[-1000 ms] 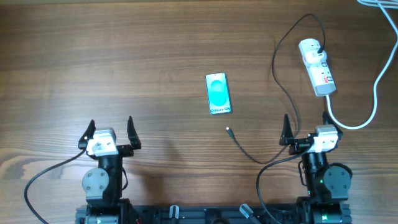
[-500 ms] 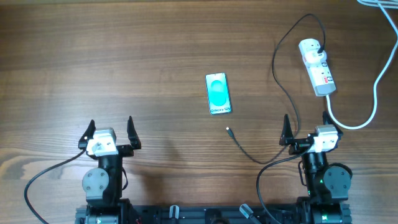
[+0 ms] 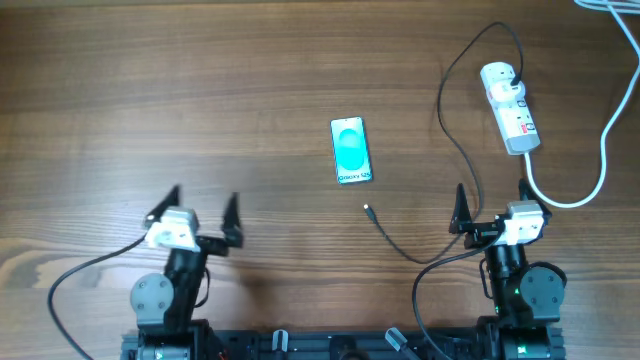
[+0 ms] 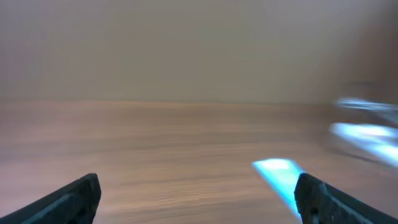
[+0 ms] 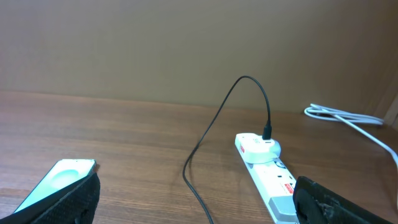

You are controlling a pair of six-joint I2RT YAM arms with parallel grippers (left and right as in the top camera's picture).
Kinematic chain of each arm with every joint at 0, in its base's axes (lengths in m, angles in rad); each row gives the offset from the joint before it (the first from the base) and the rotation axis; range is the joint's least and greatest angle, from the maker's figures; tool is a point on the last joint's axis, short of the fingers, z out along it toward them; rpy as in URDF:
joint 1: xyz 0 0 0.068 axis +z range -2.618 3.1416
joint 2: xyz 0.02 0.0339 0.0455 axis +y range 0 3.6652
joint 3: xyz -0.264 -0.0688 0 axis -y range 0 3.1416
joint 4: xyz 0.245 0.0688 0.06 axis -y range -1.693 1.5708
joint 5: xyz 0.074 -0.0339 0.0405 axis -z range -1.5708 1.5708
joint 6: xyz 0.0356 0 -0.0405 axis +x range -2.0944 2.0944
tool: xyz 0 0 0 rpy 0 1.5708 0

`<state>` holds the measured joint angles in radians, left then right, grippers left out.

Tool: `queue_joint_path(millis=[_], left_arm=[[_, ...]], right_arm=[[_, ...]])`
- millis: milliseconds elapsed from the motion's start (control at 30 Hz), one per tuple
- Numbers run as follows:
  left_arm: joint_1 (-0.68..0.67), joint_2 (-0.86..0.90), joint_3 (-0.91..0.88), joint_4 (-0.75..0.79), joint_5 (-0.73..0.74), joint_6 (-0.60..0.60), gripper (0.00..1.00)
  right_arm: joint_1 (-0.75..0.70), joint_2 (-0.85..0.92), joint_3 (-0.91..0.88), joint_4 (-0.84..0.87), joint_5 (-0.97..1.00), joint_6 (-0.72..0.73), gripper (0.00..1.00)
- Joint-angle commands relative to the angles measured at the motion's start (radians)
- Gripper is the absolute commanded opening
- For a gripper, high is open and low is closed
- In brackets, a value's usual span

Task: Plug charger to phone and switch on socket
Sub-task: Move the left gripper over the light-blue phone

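Phone [image 3: 351,151]: lying screen-up.
Charger [image 3: 369,212]: lying near phone, not touching.
Left gripper [image 3: 202,196]: hovering, fingers apart.
Right gripper [image 3: 491,190]: hovering, fingers apart.

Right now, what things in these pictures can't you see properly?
Left wrist view: everything is blurred; the phone is only a blue smear, the socket a pale streak.
Overhead view: the socket's red switch marks are too small to tell on or off; the charger's plug tip is too tiny to show its shape.
Overhead view: the thick white cord runs off the top right corner, so its end is cut off.
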<state>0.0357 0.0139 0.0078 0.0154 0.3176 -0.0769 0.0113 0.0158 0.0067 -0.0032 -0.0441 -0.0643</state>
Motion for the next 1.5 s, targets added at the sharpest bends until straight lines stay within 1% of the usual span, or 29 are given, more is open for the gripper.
queue_joint_path(millis=[0,33,100,133,200,233,267,300,333,400,467,500,533,633,667,700,733,800,833,900,967,1000,1100,1200,1267,1333,1467], left_arm=[[-0.001,-0.007,-0.002,0.142,0.503,-0.096,1.00],[-0.001,-0.007,-0.002,0.217,0.576,-0.096,1.00],[-0.001,-0.007,-0.002,0.378,0.662,-0.096,1.00],[-0.001,-0.007,-0.002,0.455,0.666,-0.098,1.00],[-0.001,-0.007,-0.002,0.632,0.642,-0.172,1.00],[-0.001,-0.007,-0.002,0.708,0.613,-0.219,1.00],[-0.001,-0.007,-0.002,0.808,0.539,-0.290,1.00],[-0.001,-0.007,0.000,0.863,0.474,-0.339,1.00],[-0.001,-0.007,0.008,0.898,0.399,-0.383,1.00],[-0.001,-0.007,0.050,0.900,0.278,-0.445,1.00],[-0.001,0.005,0.125,0.831,0.240,-0.456,1.00],[-0.001,0.027,0.204,0.720,0.238,-0.457,1.00],[-0.001,0.055,0.288,0.576,0.237,-0.468,1.00],[-0.001,0.201,0.583,0.093,0.240,-0.467,1.00],[-0.001,0.264,0.677,-0.031,0.261,-0.421,1.00],[-0.001,0.309,0.737,-0.097,0.287,-0.377,1.00],[-0.001,0.379,0.820,-0.182,0.344,-0.344,1.00],[-0.001,0.470,0.914,-0.288,0.431,-0.346,1.00],[-0.001,0.506,0.940,-0.312,0.455,-0.348,1.00],[-0.001,0.568,0.958,-0.258,0.493,-0.380,1.00],[-0.001,0.618,0.975,-0.242,0.515,-0.432,1.00],[-0.001,0.649,0.991,-0.251,0.526,-0.455,1.00],[-0.024,0.756,1.059,-0.333,0.542,-0.457,0.99],[-0.077,0.858,1.112,-0.413,0.476,-0.455,1.00],[-0.155,0.960,1.170,-0.513,0.359,-0.455,1.00],[-0.241,1.061,1.239,-0.628,0.216,-0.454,0.99],[-0.457,1.321,1.445,-0.908,-0.176,-0.455,1.00]], right_arm=[[-0.005,0.001,-0.001,0.003,-0.002,0.013,1.00],[-0.005,0.001,-0.001,0.003,-0.002,0.013,1.00],[-0.005,0.001,-0.001,0.003,-0.002,0.012,1.00],[-0.005,0.001,-0.001,0.003,-0.002,0.013,1.00],[-0.005,0.001,-0.001,0.003,-0.002,0.013,1.00],[-0.005,0.001,-0.001,0.003,-0.002,0.013,1.00],[-0.005,0.001,-0.001,0.003,-0.002,0.013,1.00],[-0.005,0.001,-0.001,0.003,-0.002,0.013,1.00],[-0.005,0.001,-0.001,0.003,-0.002,0.013,1.00],[-0.005,0.001,-0.001,0.003,-0.002,0.013,1.00],[-0.005,0.001,-0.001,0.003,-0.002,0.012,1.00],[-0.005,0.001,-0.001,0.003,-0.002,0.012,1.00],[-0.005,0.001,-0.001,0.003,-0.002,0.012,1.00],[-0.005,0.001,-0.001,0.003,-0.002,0.012,1.00],[-0.005,0.001,-0.001,0.003,-0.002,0.013,1.00],[-0.005,0.001,-0.001,0.003,-0.002,0.013,1.00],[-0.005,0.001,-0.001,0.003,-0.002,0.013,1.00],[-0.005,0.001,-0.001,0.003,-0.002,0.013,1.00],[-0.005,0.001,-0.001,0.003,-0.002,0.012,1.00],[-0.005,0.001,-0.001,0.003,-0.002,0.012,1.00],[-0.005,0.001,-0.001,0.003,-0.002,0.013,1.00],[-0.005,0.001,-0.001,0.003,-0.002,0.012,1.00],[-0.005,0.001,-0.001,0.003,-0.002,0.012,1.00],[-0.005,0.001,-0.001,0.003,-0.002,0.012,1.00],[-0.005,0.001,-0.001,0.003,-0.002,0.012,1.00],[-0.005,0.001,-0.001,0.003,-0.002,0.012,1.00],[-0.005,0.001,-0.001,0.003,-0.002,0.013,1.00]])
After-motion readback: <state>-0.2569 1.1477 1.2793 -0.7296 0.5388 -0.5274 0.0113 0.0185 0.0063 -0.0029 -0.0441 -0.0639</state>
